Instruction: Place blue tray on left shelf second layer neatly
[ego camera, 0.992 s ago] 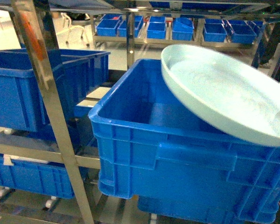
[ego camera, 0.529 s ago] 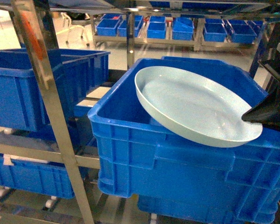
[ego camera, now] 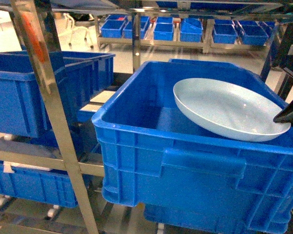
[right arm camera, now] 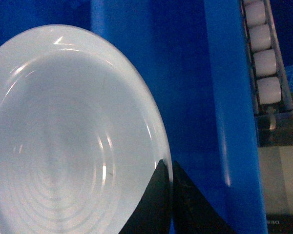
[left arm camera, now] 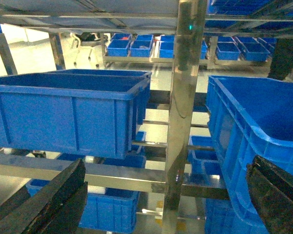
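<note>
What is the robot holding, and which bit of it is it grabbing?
The right gripper is pinching the white plate by its rim, at the edge nearest the arm. The left gripper is open and holds nothing.

The white plate [ego camera: 229, 109] sits tilted in the right part of a large crate [ego camera: 185, 161], its right edge pinched in the right tool [right arm camera: 168, 170]. That crate rests on the shelf tier right of a steel post [ego camera: 49, 107]. Left of the post, another crate [ego camera: 29, 92] stands on the left shelf second layer [left arm camera: 112, 178], with more crates below it. Far behind, a distant rack [ego camera: 185, 31] holds small bins. The left tool [left arm camera: 161, 195] hangs spread wide, near the post.
</note>
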`<state>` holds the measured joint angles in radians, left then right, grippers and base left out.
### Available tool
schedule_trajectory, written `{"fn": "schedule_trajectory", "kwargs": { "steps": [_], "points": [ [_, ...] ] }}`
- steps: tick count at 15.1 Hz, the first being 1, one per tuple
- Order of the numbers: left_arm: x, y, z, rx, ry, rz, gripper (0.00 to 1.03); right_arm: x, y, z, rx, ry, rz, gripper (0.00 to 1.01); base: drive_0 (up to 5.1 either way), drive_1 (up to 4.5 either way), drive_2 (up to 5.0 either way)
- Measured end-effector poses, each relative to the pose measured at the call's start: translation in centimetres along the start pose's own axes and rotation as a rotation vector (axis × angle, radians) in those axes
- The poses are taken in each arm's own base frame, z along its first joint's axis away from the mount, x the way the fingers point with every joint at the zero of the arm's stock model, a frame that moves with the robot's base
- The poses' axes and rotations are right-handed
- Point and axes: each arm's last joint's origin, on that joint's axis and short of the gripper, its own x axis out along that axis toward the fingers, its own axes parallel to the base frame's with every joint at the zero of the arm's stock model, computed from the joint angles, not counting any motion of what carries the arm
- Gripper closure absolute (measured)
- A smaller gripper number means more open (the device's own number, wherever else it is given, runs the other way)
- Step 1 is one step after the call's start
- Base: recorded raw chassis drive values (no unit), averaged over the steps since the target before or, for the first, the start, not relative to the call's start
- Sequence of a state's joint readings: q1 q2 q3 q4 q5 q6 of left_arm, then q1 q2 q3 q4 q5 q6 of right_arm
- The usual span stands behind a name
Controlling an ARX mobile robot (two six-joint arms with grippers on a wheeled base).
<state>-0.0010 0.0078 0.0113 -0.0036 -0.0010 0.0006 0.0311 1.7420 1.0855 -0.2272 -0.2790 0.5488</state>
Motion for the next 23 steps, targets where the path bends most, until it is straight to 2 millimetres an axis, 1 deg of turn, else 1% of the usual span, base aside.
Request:
{"fn": "schedule_trajectory", "kwargs": {
  "steps": [1,2,4,6,8,10,11,13,15,17,18,19,20,21,23],
  "points": [
    [0.0,0.0,0.0,0.000,0.000,0.000,0.05,0.2,0.3,0.4,-0.004,-0.014,0.003,0.99,0.0,0.00,0.0],
    [0.0,0.0,0.0,0.000,0.000,0.000,0.05,0.3,1.0,0.7,-0.013,-0.032,0.011,0.99,0.0,0.00,0.0],
    [0.0,0.0,0.0,0.000,0.000,0.000,0.05,1.1,2.0,0.4,-0.013,-0.038,0.017,0.99,0.0,0.00,0.0],
    [0.0,0.0,0.0,0.000,0.000,0.000,0.05,3.0,2.3,-0.4,-0.019,-0.010,-0.020,0.99,0.0,0.00,0.0],
    [0.0,0.0,0.0,0.000,0.000,0.000,0.05,4.5,2.0,-0.5,-0.015,0.000,-0.080,0.99,0.0,0.00,0.0],
    [0.0,0.0,0.0,0.000,0.000,0.000,0.05,5.1,2.6,0.2,-0.018,-0.029,-0.099,0.99,0.0,0.00,0.0],
    [0.0,0.0,0.0,0.000,0.000,0.000,0.05,5.5,2.7,0.3,-0.017,-0.036,-0.111,0.99,0.0,0.00,0.0],
    [0.0,0.0,0.0,0.000,0.000,0.000,0.05,5.6,3.4,0.5,-0.020,-0.045,-0.106,0.99,0.0,0.00,0.0],
    [0.0,0.0,0.0,0.000,0.000,0.000,0.05,5.6,4.1,0.6,-0.019,-0.060,-0.083,0.78,0.0,0.00,0.0],
    [0.0,0.0,0.0,0.000,0.000,0.000,0.05,5.6,4.3,0.5,-0.016,-0.056,-0.069,0.53,0.0,0.00,0.0],
    [0.0,0.0,0.0,0.000,0.000,0.000,0.05,5.4,4.4,0.4,-0.014,-0.057,-0.055,0.42,0.0,0.00,0.0],
    [0.0,0.0,0.0,0.000,0.000,0.000,0.05,3.6,4.7,-0.1,0.001,-0.066,-0.009,0.16,0.0,0.00,0.0],
    [0.0,0.0,0.0,0.000,0.000,0.000,0.05,0.8,4.3,-1.5,0.008,-0.080,0.047,0.04,0.0,0.00,0.0],
    [0.0,0.0,0.0,0.000,0.000,0.000,0.05,-0.6,3.9,-3.0,0.000,-0.078,0.082,0.03,0.0,0.00,0.0],
    [0.0,0.0,0.0,0.000,0.000,0.000,0.05,-1.3,4.2,-3.8,-0.056,-0.114,0.122,0.03,0.0,0.00,0.0]
  ]
}}
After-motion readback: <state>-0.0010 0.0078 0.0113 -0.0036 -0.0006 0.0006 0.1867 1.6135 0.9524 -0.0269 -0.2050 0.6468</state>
